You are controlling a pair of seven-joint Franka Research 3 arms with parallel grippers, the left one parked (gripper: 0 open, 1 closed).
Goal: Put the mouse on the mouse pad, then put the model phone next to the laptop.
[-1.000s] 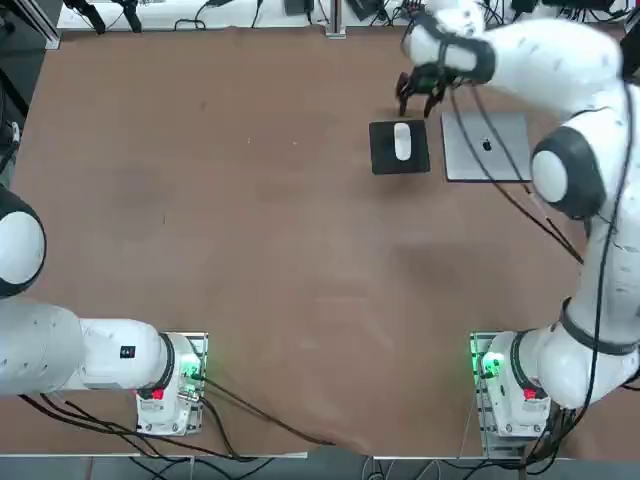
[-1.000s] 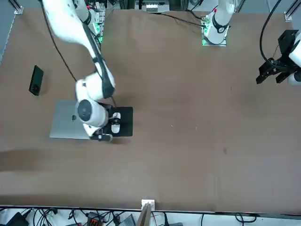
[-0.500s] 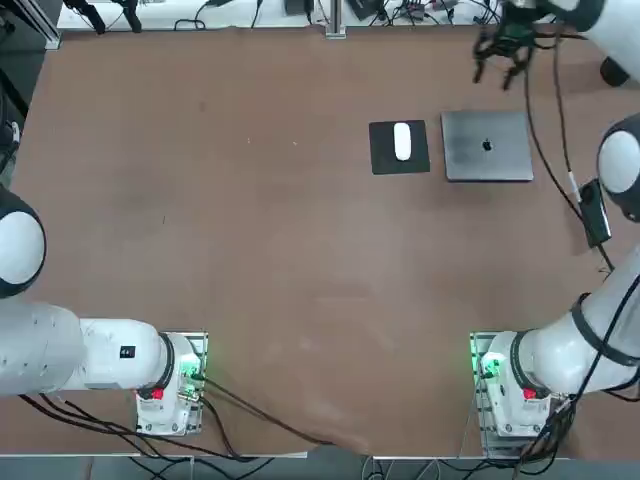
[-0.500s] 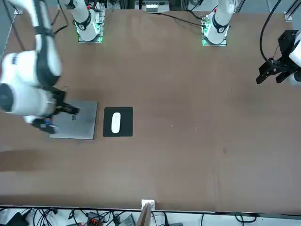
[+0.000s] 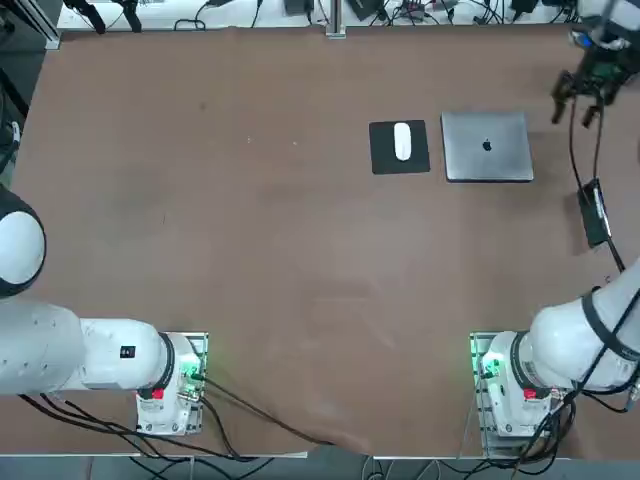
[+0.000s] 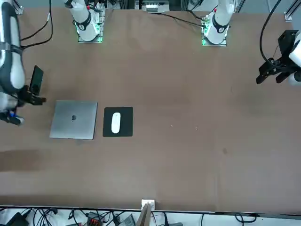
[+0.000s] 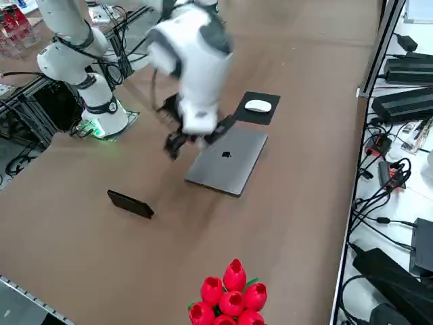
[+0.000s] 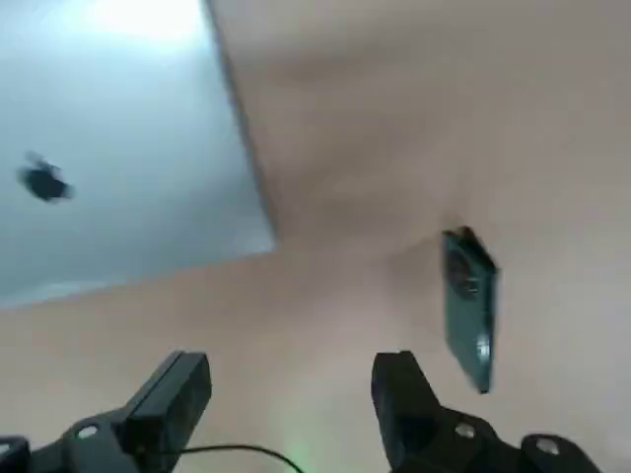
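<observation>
- One small white mouse [image 5: 402, 140] lay in the middle of the black mouse pad [image 5: 399, 161].
- The mouse pad sat flat on the brown table [image 5: 250, 230], just beside the laptop [image 5: 487, 146], with a thin gap between them.
- The laptop was shut, with its dark logo facing up.
- The model phone [image 5: 594, 212] stood on its long edge on the table on the robot's right side, apart from the laptop and closer to the robot than it.
- Nothing touched the phone.
- The right gripper [image 5: 579, 100] hung in the air just past the laptop's right edge, farther from the robot than the phone.
- In the wrist view its two fingers [image 8: 168, 394] stood apart with a wide gap, and they held nothing.
- Some red tulips [image 7: 230, 294] stood at the near edge in the right side view.
</observation>
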